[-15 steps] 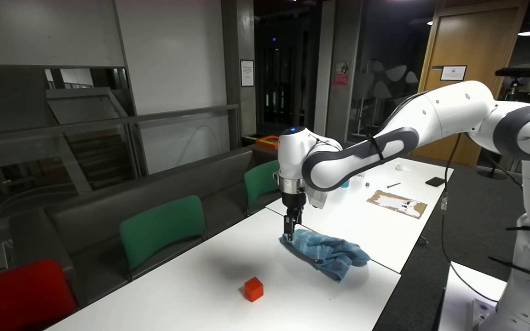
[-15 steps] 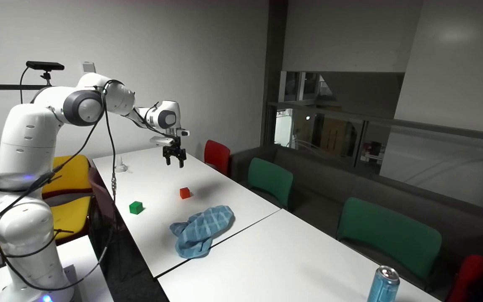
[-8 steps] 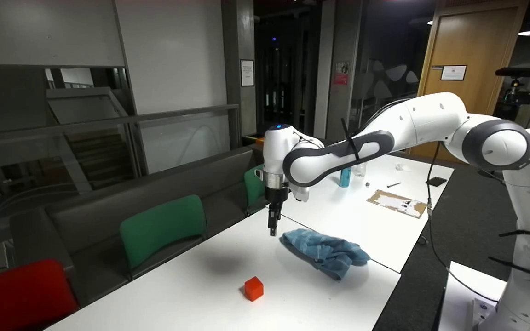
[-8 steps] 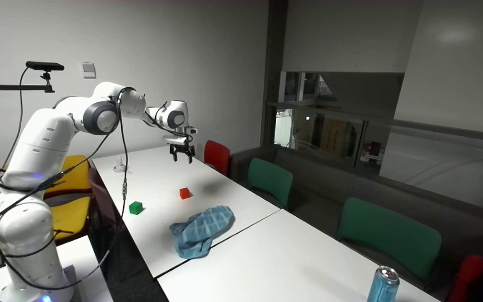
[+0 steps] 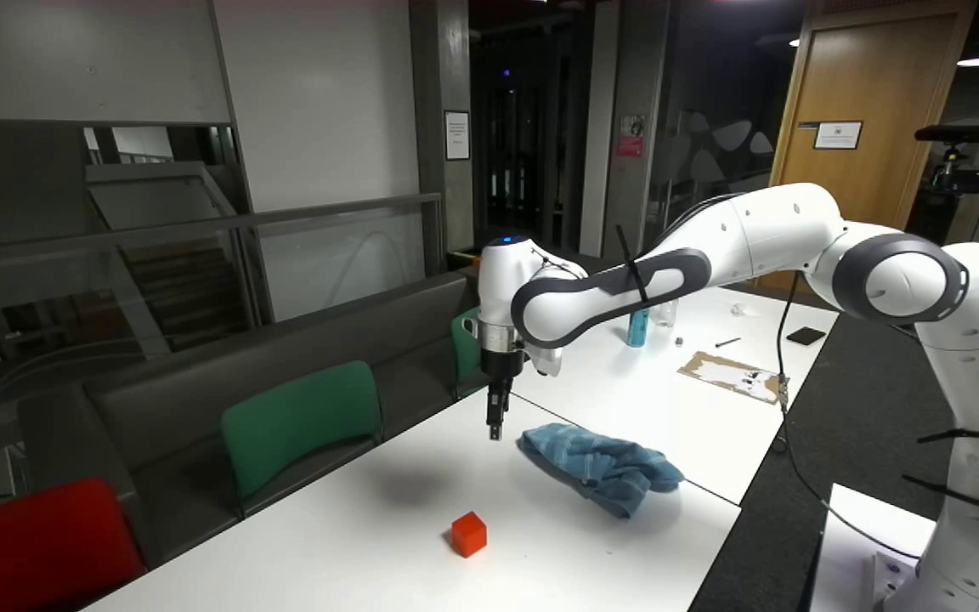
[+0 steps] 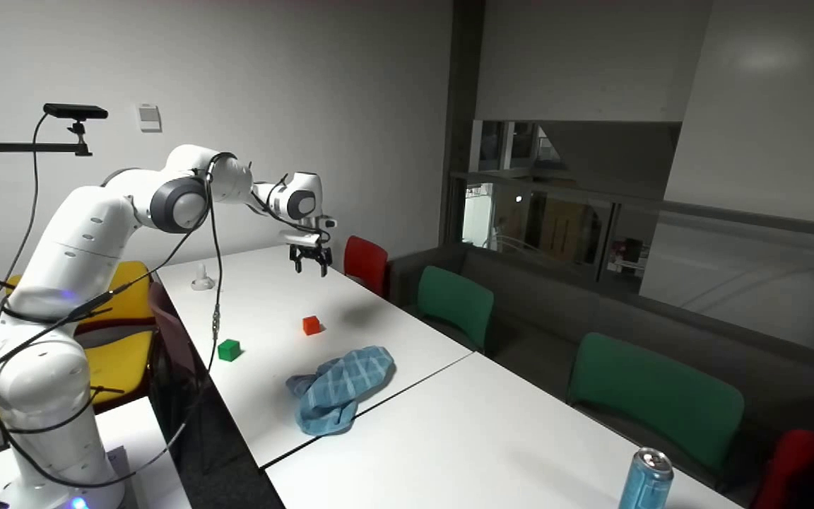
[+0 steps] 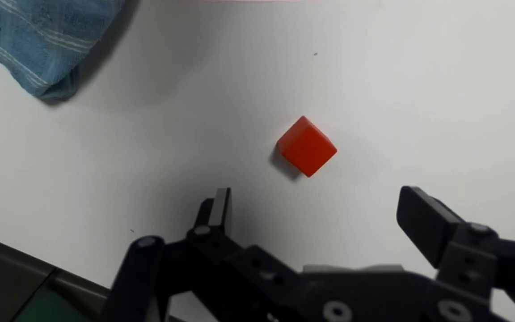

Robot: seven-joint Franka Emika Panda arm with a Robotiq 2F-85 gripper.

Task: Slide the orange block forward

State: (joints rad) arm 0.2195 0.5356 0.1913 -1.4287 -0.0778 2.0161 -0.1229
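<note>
The orange block, a small red-orange cube, stands on the white table in both exterior views [image 5: 469, 535] [image 6: 311, 325]. In the wrist view the block [image 7: 307, 147] lies beyond the fingertips, roughly midway between them sideways, with one corner facing the gripper. My gripper [image 7: 316, 193] is open and empty, its two black fingers wide apart. In both exterior views the gripper [image 5: 495, 433] [image 6: 310, 272] hangs pointing down above the table, apart from the block, toward the bench side.
A crumpled blue cloth [image 5: 604, 463] [image 6: 343, 389] [image 7: 47, 40] lies near the table seam. A green block [image 6: 229, 350] sits near the robot-side edge, with a small white object [image 6: 202, 279] farther along. A blue can [image 6: 647, 481] stands on the adjoining table. Green chairs [image 5: 302, 425] line the bench side.
The arm has stretched outward toward the bench side, carrying the gripper left in an exterior view, away from over the cloth's edge there. The block and cloth have not moved.
</note>
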